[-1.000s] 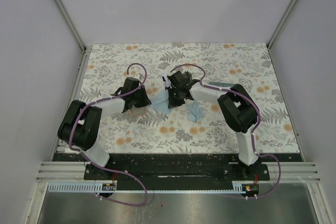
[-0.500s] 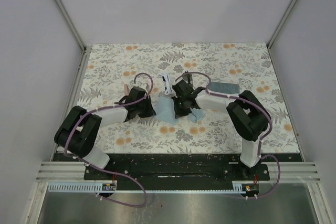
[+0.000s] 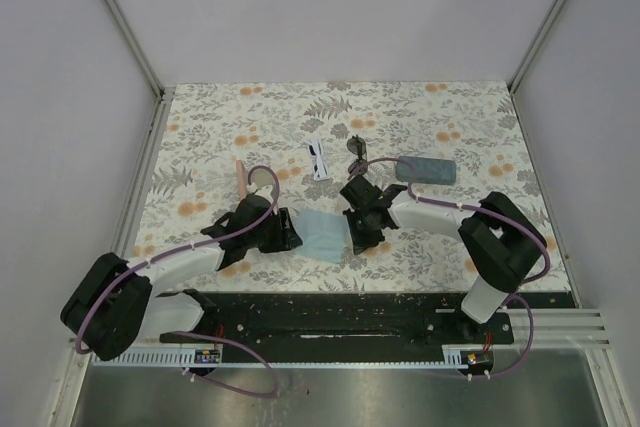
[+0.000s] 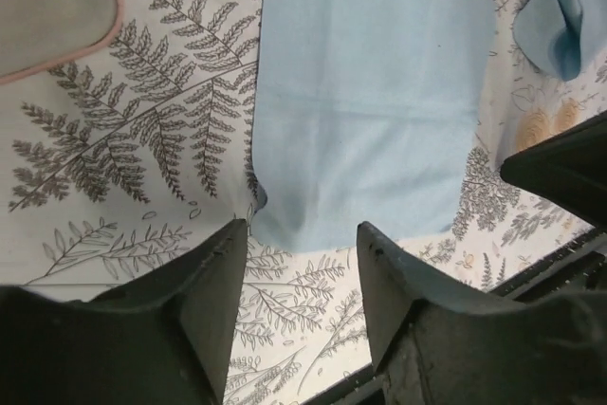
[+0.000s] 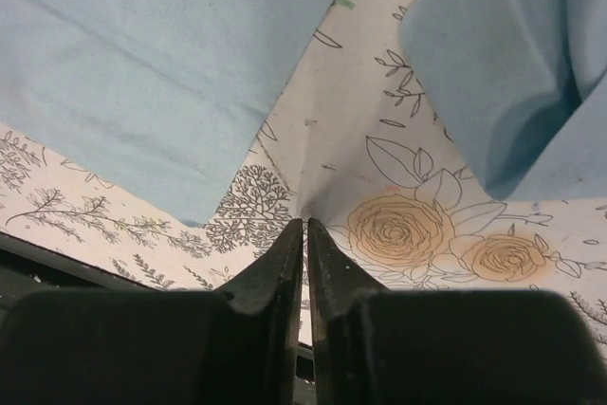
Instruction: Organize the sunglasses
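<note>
The white-framed sunglasses (image 3: 318,159) and the dark-framed sunglasses (image 3: 355,150) lie folded side by side at mid-table, beyond both grippers. A light blue cloth (image 3: 325,235) (image 4: 370,101) (image 5: 161,64) lies flat between the grippers. My left gripper (image 3: 290,235) (image 4: 302,234) sits just left of that cloth, open, with the cloth's edge between its fingers. My right gripper (image 3: 361,235) (image 5: 305,223) is at the cloth's right edge, shut, and a crease of the table cover rises at its tips. A second, crumpled blue cloth (image 5: 512,73) (image 4: 560,7) lies beside it.
A pink case (image 3: 241,179) (image 4: 47,7) lies behind the left gripper. A grey-blue case (image 3: 425,169) lies at right of the sunglasses. The black base rail (image 3: 320,312) runs along the near edge. White walls enclose the table on three sides.
Both arms have drawn back toward the near edge. The blue cloth that hung between the grippers now lies flat on the table. The left gripper has opened and let it go.
</note>
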